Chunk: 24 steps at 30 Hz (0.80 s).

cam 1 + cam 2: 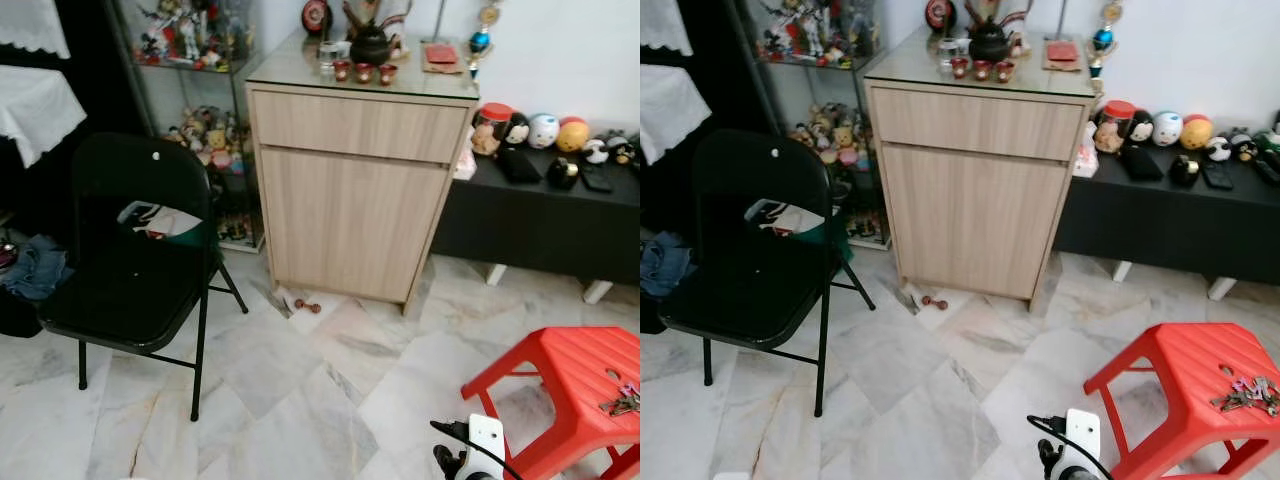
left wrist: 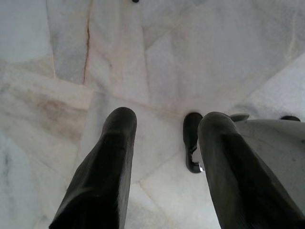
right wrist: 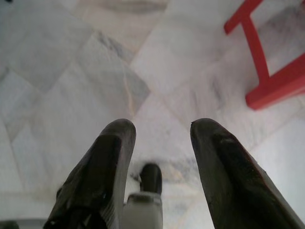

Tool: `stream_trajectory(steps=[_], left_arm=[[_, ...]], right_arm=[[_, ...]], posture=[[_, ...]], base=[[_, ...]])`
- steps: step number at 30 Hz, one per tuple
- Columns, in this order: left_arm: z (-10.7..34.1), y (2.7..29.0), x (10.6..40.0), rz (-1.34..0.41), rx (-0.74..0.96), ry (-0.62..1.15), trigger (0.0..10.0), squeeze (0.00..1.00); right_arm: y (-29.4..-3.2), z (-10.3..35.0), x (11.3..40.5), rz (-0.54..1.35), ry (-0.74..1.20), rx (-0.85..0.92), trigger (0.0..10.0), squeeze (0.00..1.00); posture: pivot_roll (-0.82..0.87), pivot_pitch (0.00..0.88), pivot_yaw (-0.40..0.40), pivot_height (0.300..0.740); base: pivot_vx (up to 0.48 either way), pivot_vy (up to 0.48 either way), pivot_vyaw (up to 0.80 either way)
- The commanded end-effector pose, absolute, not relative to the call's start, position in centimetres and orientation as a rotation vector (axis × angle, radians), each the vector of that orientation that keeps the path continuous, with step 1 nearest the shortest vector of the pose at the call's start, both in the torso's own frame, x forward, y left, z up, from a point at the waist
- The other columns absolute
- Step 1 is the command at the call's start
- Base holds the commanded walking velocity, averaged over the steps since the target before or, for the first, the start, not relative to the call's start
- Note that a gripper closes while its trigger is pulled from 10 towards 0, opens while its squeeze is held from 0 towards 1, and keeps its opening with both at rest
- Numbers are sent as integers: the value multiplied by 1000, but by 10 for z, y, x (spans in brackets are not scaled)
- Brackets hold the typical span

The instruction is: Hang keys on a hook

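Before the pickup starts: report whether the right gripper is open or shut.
Open. The right gripper hangs over the marble floor with a clear gap between its fingers, holding nothing; the keys lie on the red stool.

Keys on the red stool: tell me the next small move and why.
Probably turn and step right toward the red stool. The keys lie untouched on its seat, off to the robot's right, while the right gripper and left gripper hang open over bare marble floor.

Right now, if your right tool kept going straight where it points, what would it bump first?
Probably the marble floor. The right tool hangs open, pointing down at bare tiles; the red stool stands off to one side.
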<state>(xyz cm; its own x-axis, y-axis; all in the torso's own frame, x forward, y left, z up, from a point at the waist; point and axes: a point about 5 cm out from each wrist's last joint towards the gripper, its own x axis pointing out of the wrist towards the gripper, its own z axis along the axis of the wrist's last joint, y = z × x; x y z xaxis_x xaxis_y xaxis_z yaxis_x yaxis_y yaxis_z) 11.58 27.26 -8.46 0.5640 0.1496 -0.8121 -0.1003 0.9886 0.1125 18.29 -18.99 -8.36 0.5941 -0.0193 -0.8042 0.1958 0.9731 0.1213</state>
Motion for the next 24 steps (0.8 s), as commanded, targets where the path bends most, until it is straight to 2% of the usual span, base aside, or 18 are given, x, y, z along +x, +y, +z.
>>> stream_trajectory(steps=[1,5,21,24], left_arm=[[-85,271,117,151,48,954,10000,0],[-85,270,117,146,49,954,10000,0],[-85,269,120,135,59,952,10000,0],[-84,269,121,134,59,953,10000,0]], right_arm=[[-195,-86,177,-133,954,203,10000,0],[-210,-83,179,-152,948,194,10000,0],[-205,-85,176,-163,954,209,10000,0],[-205,-85,176,-177,942,239,10000,0]], posture=[[159,0,-42,736],[145,0,-38,736],[154,0,-55,736],[154,0,-56,736]], base=[[0,-458,0],[0,-391,0],[0,-352,0],[0,-371,-652]])
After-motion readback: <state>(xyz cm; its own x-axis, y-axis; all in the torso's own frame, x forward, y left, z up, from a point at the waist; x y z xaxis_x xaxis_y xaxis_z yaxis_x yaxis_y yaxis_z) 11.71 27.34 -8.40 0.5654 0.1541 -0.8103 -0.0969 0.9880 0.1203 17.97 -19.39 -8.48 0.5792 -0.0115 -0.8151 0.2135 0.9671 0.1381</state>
